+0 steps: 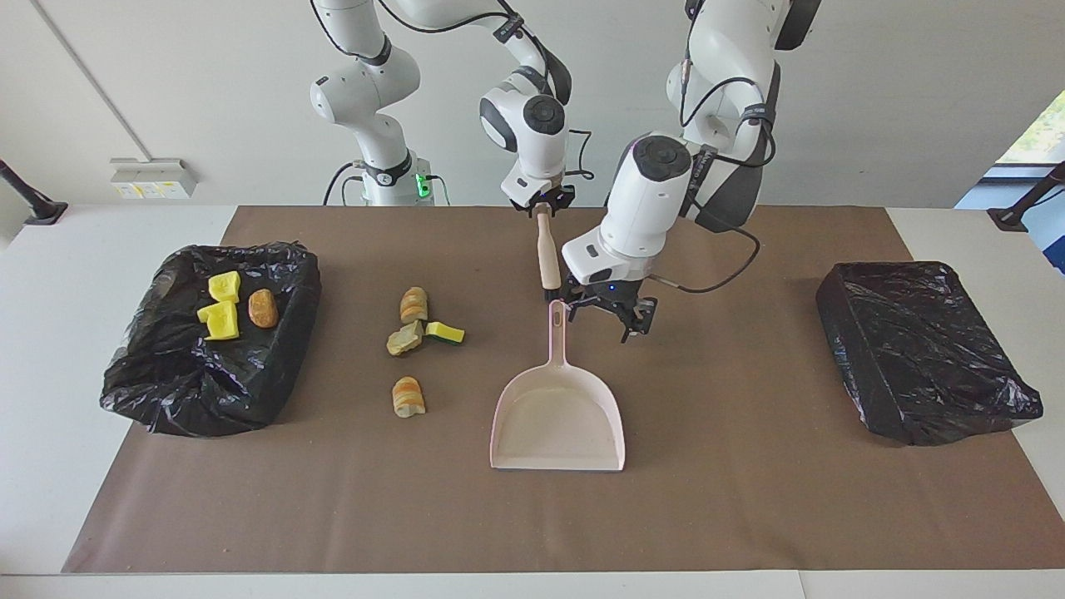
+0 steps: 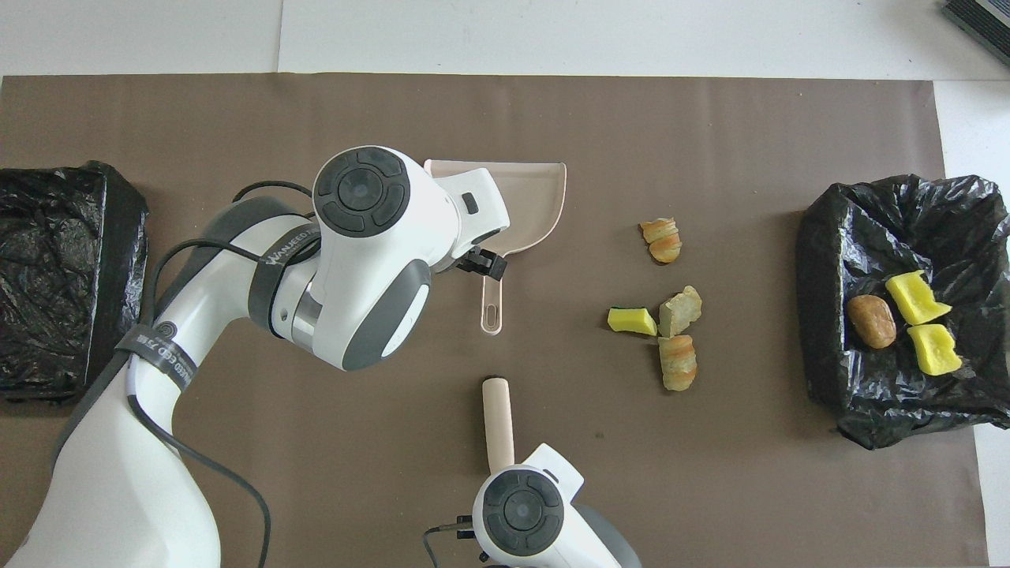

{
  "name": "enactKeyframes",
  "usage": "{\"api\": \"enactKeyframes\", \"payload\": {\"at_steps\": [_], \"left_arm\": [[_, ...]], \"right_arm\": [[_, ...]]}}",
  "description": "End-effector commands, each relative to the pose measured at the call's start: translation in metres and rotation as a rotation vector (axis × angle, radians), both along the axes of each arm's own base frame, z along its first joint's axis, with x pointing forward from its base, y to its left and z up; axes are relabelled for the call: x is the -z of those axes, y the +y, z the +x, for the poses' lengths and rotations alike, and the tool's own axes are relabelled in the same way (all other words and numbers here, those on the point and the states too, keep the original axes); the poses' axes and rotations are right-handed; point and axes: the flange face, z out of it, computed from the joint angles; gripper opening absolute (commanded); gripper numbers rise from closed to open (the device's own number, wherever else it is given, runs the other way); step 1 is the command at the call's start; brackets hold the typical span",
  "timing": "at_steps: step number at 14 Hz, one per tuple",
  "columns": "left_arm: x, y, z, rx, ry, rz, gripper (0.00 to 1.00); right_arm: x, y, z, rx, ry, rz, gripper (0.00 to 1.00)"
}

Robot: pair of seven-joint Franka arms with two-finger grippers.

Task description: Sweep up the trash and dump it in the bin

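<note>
Several trash scraps lie on the brown mat: two tan lumps (image 1: 413, 304) (image 1: 408, 396), a grey-green lump (image 1: 404, 339) and a yellow-and-green sponge piece (image 1: 445, 334). Two yellow foam chunks (image 1: 221, 320) and a brown lump (image 1: 263, 308) lie in the black-bagged bin (image 1: 166, 391) at the right arm's end. The pale pink dustpan (image 1: 557, 420) rests flat on the mat. My left gripper (image 1: 611, 320) is open, raised beside the dustpan's handle (image 1: 556, 333). My right gripper (image 1: 541, 204) is closing on the beige brush handle (image 1: 547, 249); the bristles are hidden.
A second black-bagged bin (image 1: 923, 349) stands at the left arm's end, nothing showing in it. The scraps on the mat lie between the dustpan and the bin that holds trash. The mat's white table border (image 1: 50, 333) lies outside both bins.
</note>
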Motion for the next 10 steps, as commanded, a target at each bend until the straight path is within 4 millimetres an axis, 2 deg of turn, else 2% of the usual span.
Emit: {"api": "enactKeyframes", "payload": {"at_steps": [1, 3, 4, 5, 6, 9, 10], "left_arm": [[0.023, -0.009, -0.014, -0.053, -0.024, -0.002, 1.0], [0.033, -0.01, -0.019, -0.068, -0.013, 0.002, 1.0], [0.041, -0.022, -0.027, -0.073, -0.01, 0.0, 1.0], [0.063, -0.037, -0.032, -0.097, -0.017, 0.006, 1.0], [0.075, -0.042, -0.029, -0.133, -0.046, 0.019, 1.0], [0.076, -0.047, -0.032, -0.175, -0.076, 0.048, 1.0], [0.076, -0.048, -0.033, -0.177, -0.075, 0.047, 0.94]], "right_arm": [[-0.006, -0.002, -0.003, 0.033, 0.012, 0.009, 0.0], [-0.014, 0.0, -0.001, 0.049, 0.024, -0.003, 0.0], [-0.02, -0.003, 0.001, 0.044, 0.031, -0.007, 0.0], [-0.025, -0.006, 0.003, 0.037, 0.052, -0.023, 0.0], [-0.03, -0.013, 0.006, 0.032, 0.066, -0.044, 0.0], [-0.054, -0.051, 0.029, 0.037, 0.066, -0.051, 0.0], [-0.061, -0.067, 0.038, 0.039, 0.069, -0.055, 0.0]]}}
